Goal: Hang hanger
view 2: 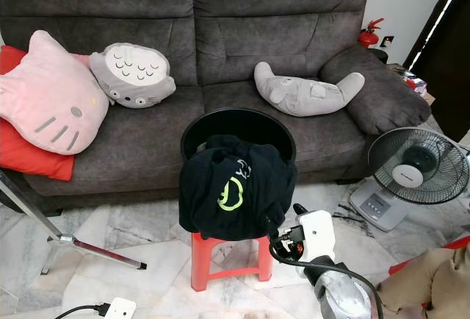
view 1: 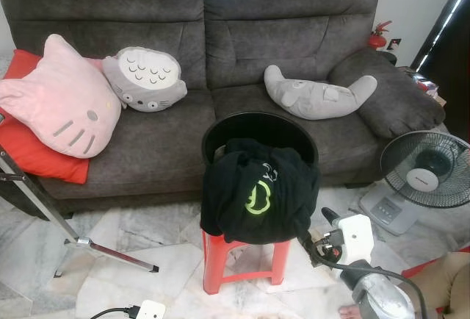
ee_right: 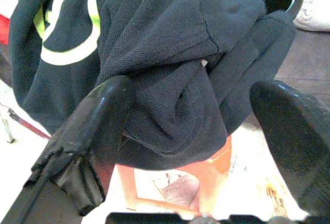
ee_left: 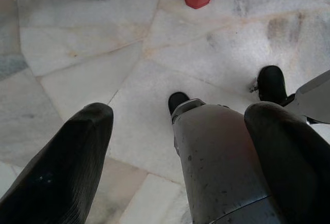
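right gripper [ee_right: 191, 131], jaws open, nears the black shirt [view 1: 253, 194]; closing on loose folds could drag it off the red stool [view 1: 242, 260].

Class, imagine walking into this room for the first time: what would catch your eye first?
A black shirt with a neon-green logo is draped over a black round basket that sits on a red stool before the grey sofa. The right hand, fingers open, is at the shirt's edge. A pink cat cushion lies on the sofa's left.

Black shirt [view 1: 253, 198]; red stool [view 1: 242, 260]
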`<state>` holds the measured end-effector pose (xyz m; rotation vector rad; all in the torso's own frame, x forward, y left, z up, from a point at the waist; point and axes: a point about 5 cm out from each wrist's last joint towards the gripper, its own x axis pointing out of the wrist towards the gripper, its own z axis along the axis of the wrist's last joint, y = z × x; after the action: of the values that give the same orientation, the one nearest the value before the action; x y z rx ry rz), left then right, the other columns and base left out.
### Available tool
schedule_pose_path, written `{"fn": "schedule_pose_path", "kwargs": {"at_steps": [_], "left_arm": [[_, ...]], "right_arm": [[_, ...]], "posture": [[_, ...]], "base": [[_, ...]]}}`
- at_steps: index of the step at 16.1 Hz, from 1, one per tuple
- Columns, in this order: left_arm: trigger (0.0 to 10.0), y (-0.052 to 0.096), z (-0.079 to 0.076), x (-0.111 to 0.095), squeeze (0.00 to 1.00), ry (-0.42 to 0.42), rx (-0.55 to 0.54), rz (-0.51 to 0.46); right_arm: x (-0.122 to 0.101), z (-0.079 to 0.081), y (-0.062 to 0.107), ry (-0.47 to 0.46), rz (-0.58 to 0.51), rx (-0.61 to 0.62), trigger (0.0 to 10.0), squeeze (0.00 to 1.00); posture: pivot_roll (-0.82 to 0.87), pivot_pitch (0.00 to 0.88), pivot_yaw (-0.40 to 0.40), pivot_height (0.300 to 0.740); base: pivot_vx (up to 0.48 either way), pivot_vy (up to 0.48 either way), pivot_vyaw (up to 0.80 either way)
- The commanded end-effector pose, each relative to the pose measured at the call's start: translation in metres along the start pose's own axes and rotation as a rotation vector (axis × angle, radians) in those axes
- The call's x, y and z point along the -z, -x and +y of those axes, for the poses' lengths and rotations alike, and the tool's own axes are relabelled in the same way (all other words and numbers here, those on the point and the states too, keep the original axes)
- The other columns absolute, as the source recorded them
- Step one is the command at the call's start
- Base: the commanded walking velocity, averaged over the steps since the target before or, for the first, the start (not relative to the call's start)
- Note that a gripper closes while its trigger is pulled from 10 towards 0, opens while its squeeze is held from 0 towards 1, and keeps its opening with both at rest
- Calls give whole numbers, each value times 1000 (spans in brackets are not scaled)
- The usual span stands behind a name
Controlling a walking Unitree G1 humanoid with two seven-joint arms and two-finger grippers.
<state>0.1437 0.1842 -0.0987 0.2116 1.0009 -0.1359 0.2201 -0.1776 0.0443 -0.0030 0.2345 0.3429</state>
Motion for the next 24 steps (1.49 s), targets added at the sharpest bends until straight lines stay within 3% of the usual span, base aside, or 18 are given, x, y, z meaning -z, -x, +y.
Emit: {"fn": "schedule_pose_path", "kwargs": {"at_steps": [1, 2, 3, 4, 7, 8, 9, 24], "left_arm": [[10000, 2, -7, 11, 0, -9, 23, 43], [10000, 2, -7, 11, 0, -9, 22, 42], [10000, 2, -7, 11, 0, -10, 23, 42], [10000, 2, -7, 11, 0, -10, 22, 42], [10000, 2, -7, 10, 0, -12, 21, 39], [10000, 2, -7, 10, 0, -12, 20, 39], [10000, 2, -7, 10, 0, -13, 20, 38], [10000, 1, -7, 9, 0, -18, 18, 36]], "right_arm": [[10, 0, 2, 7, 35, -15, 10000, 1000], [14, -1, 3, 0, 52, -11, 10000, 1000], [19, 1, 4, -10, 80, -40, 10000, 627], [19, 1, 4, 8, 79, -30, 10000, 0], [22, -1, 0, -22, 76, -4, 10000, 0], [22, -1, 0, -26, 75, -3, 7529, 0], [22, -2, -1, -30, 70, 6, 0, 0], [17, -5, -9, -37, 15, 20, 0, 0]], "posture": [[-86, 0, -48, 740], [-86, 0, -48, 740], [-86, 0, -49, 740], [-86, 0, -49, 740], [-84, 0, -50, 740], [-84, 0, -50, 740], [-84, 0, -50, 740], [-85, 0, -43, 740]], "base": [[0, 0, 0], [0, 0, 0], [0, 0, 0], [0, 0, 0], [0, 0, 0], [0, 0, 0], [0, 0, 0], [0, 0, 0]]}}
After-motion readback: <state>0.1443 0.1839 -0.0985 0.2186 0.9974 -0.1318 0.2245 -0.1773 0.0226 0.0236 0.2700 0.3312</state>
